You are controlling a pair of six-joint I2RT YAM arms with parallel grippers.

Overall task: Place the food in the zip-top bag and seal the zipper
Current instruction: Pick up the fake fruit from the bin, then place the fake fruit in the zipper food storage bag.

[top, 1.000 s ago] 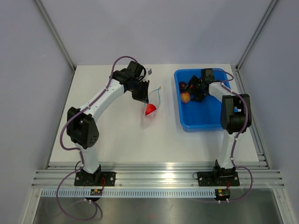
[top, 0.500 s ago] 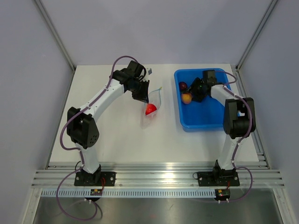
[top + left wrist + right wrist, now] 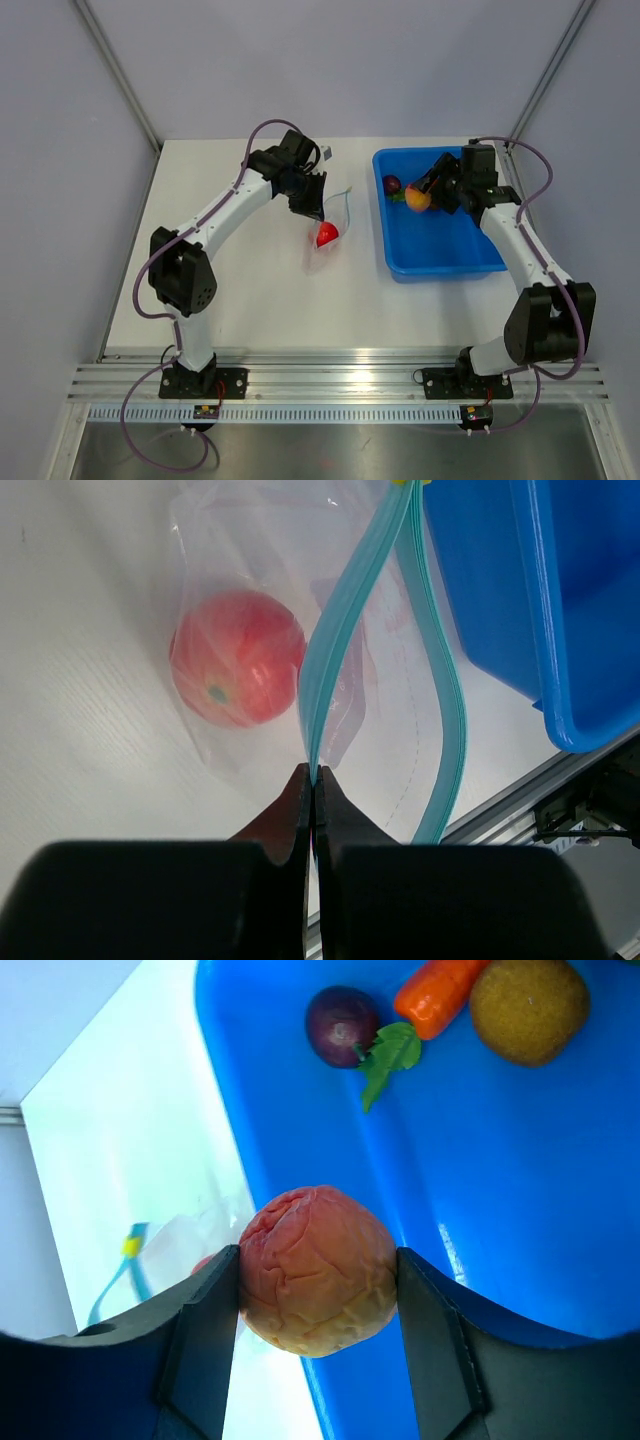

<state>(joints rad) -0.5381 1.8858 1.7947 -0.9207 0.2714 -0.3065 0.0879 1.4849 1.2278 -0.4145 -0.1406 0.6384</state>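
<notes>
The clear zip-top bag (image 3: 325, 235) lies left of the blue tray with a red tomato (image 3: 238, 658) inside it. My left gripper (image 3: 315, 772) is shut on one teal zipper strip (image 3: 345, 630) and holds the bag's mouth open; the other strip (image 3: 440, 710) curves away to the right. My right gripper (image 3: 318, 1275) is shut on a pink-and-yellow peach (image 3: 318, 1268), held above the tray's floor near its left wall; it also shows in the top view (image 3: 417, 198). A purple round (image 3: 342, 1025), an orange carrot (image 3: 437, 995) and a brown round (image 3: 529, 1008) lie in the tray.
The blue tray (image 3: 455, 240) stands at the right of the white table, its left wall close to the bag. Grey walls enclose the table at the back and sides. An aluminium rail runs along the near edge.
My right gripper has lifted the peach off the tray floor and its arm has swung outward to the right. The left gripper still holds the zipper strip, barely moved.
</notes>
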